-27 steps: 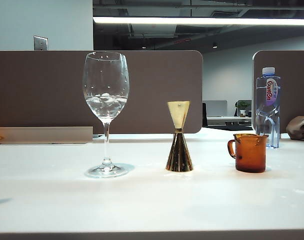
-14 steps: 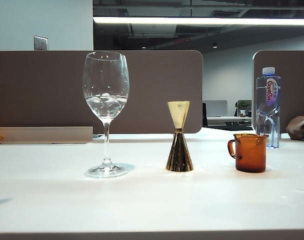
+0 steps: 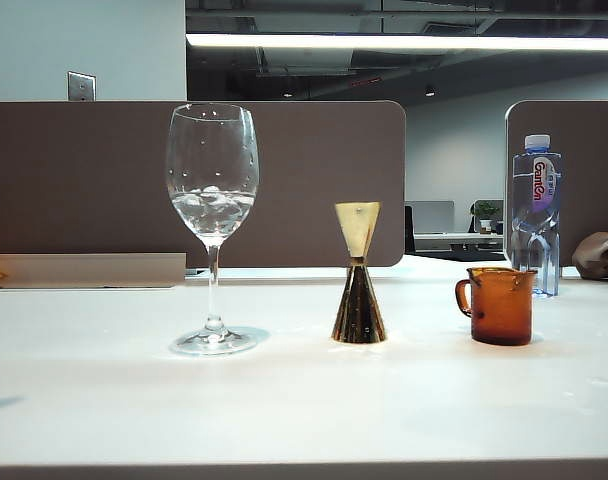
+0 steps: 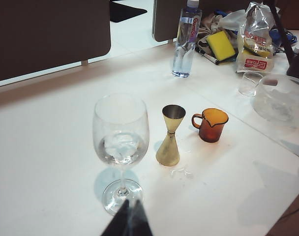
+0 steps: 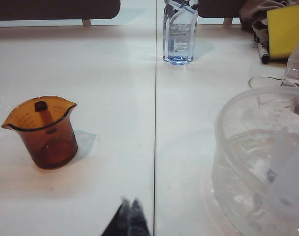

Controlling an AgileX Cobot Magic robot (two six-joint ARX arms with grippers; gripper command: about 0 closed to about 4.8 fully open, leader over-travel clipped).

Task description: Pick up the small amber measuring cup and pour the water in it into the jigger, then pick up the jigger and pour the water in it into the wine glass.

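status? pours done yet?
Looks finished: water sits in the wine glass; the jigger and amber cup stand upright, apparently empty. Nothing in hand: left gripper is shut and right gripper nearly shut, off the objects. Nothing visibly left.

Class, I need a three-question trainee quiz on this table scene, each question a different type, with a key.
1. True or false: the wine glass holds water.
2. Which stands between the wine glass and the amber cup? A) bottle B) jigger C) bowl
3. Fill in: the left gripper is ____ and holds nothing.

Key
1. True: clear liquid fills the lower bowl.
2. B: the jigger stands upright between them, touching neither.
3. Shut: its fingertips meet above the table.
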